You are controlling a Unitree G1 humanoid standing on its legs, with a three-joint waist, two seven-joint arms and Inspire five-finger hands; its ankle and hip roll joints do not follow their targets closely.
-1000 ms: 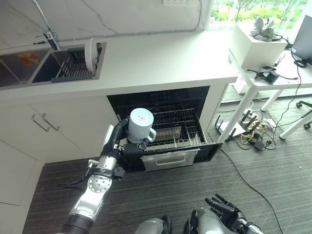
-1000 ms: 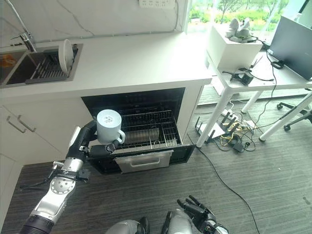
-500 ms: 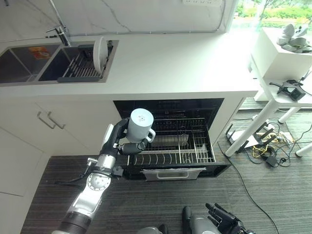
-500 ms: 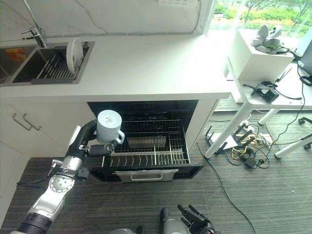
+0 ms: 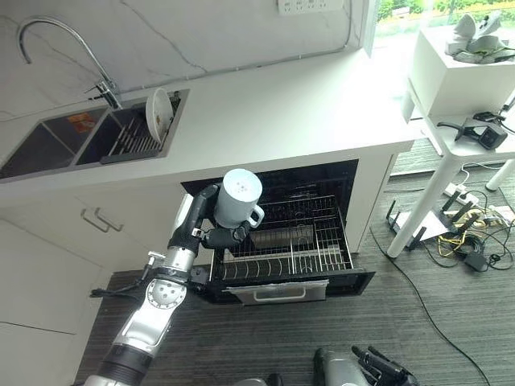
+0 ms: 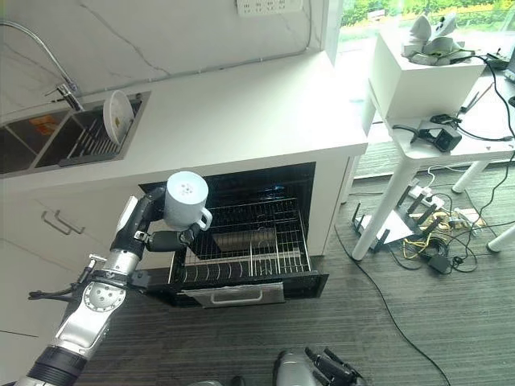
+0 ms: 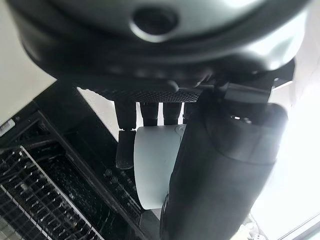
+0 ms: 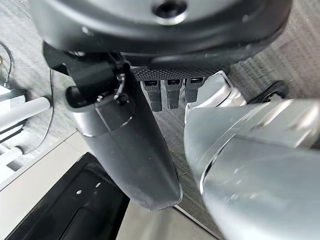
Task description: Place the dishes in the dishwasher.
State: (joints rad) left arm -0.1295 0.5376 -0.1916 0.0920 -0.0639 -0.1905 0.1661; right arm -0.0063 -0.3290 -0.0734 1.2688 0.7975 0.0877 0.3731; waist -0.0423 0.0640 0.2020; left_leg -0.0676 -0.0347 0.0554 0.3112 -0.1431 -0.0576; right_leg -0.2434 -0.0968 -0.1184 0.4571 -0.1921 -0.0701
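The mug (image 5: 238, 198) looks like matt glazed ceramic, pale blue-grey and smooth, gripped by the left hand (image 5: 211, 233) of dark matt plastic. At 4 o'clock of the mug, the dishwasher rack (image 5: 298, 245) is thin shiny metal wire. The countertop (image 5: 306, 104) at 12 o'clock is smooth, white and faintly glossy. A plate (image 5: 158, 112) at 10 o'clock looks glazed and glossy. The faucet (image 5: 56, 40) is polished metal. The floor (image 5: 451, 305) is dark, finely streaked and matt.

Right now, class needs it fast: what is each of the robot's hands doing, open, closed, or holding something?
Left hand: closed around the pale blue mug, held above the open dishwasher rack.
Right hand: open, fingers straight, holding nothing, low beside the robot's leg.
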